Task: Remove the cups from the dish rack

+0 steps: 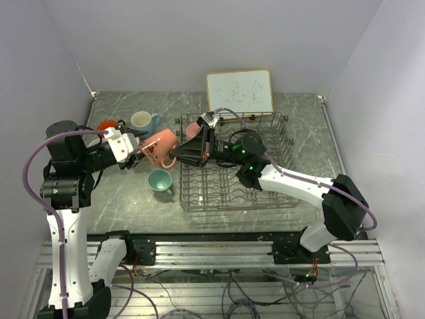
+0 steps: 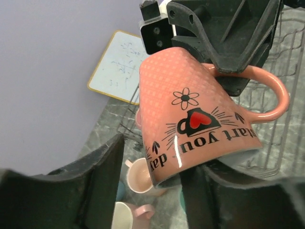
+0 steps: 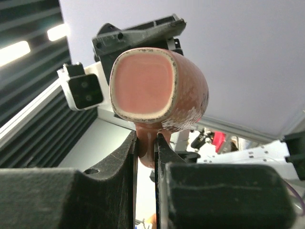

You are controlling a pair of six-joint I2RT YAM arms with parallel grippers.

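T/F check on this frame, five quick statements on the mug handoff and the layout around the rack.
1. The right end effector pinches the salmon mug by its handle. True.
2. The salmon mug rests on the table. False: it is held in the air between the two end effectors.
3. The left end effector is clamped tight on the mug. False: its jaws straddle the rim, with a gap beside one finger.
4. A teal cup stands on the table left of the dish rack. True.
5. The whiteboard lies inside the rack. False: it stands behind the rack's far edge.
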